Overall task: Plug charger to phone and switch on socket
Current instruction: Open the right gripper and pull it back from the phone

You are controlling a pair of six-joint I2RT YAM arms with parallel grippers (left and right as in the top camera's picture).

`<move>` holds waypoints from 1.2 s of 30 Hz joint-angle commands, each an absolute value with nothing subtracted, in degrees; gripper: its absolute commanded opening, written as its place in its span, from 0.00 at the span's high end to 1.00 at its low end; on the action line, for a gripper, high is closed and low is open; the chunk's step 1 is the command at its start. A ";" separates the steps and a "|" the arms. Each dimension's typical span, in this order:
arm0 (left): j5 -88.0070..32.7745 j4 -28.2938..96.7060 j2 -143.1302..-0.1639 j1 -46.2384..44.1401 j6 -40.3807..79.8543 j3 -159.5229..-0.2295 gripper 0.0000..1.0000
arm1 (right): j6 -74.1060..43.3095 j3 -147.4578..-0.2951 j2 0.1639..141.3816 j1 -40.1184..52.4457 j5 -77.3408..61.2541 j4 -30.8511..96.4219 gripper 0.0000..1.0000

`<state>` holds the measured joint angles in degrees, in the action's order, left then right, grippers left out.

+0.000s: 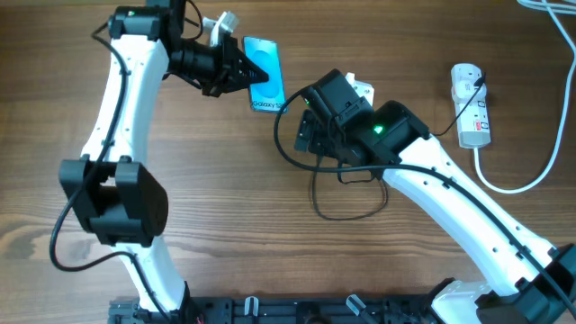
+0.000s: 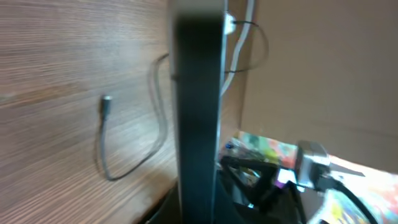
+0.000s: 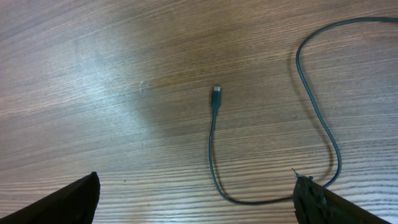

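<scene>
My left gripper [image 1: 245, 74] is shut on the phone [image 1: 265, 72], whose teal screen and "Galaxy" strip face up at the table's back. In the left wrist view the phone [image 2: 199, 106] shows edge-on as a dark upright bar. The charger, a thin black cable [image 1: 346, 216], loops on the wood below my right gripper [image 1: 308, 124]. Its plug tip [image 3: 216, 91] lies free on the table ahead of my right gripper [image 3: 199, 199], which is open and empty above it. The tip also shows in the left wrist view [image 2: 107, 99]. The white socket [image 1: 470, 108] lies at the right.
A thick white cable [image 1: 540, 171] runs from the socket towards the right edge and back corner. A small white object [image 1: 362, 88] sits behind my right wrist. Another small white piece [image 1: 222, 22] sits by my left wrist.
</scene>
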<state>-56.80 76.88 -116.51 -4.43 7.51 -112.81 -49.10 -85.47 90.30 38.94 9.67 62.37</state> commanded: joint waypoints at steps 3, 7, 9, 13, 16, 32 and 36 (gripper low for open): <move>-49.32 76.51 -115.50 -3.95 9.85 -113.84 0.96 | -46.44 -84.73 92.38 38.92 10.00 62.41 0.00; -45.45 75.59 -115.50 -3.95 9.89 -113.84 0.96 | -46.52 -84.73 95.18 38.92 8.69 62.43 0.00; -44.86 75.61 -115.50 -3.95 9.87 -113.84 0.96 | -46.52 -84.73 96.86 38.94 8.47 62.00 0.00; -39.62 75.85 -115.50 -3.95 11.14 -113.84 0.96 | -46.57 -84.73 100.53 38.94 7.57 60.40 0.00; -31.22 76.47 -115.50 -3.95 19.00 -113.84 0.96 | -46.63 -84.73 103.04 38.94 7.60 59.75 0.00; -20.08 77.97 -115.52 -4.34 20.62 -113.47 0.96 | -51.46 -84.73 112.49 37.06 7.33 56.75 0.11; -20.08 78.46 -115.52 -4.51 20.64 -113.47 0.96 | -51.13 -84.73 114.19 35.16 4.01 56.31 0.38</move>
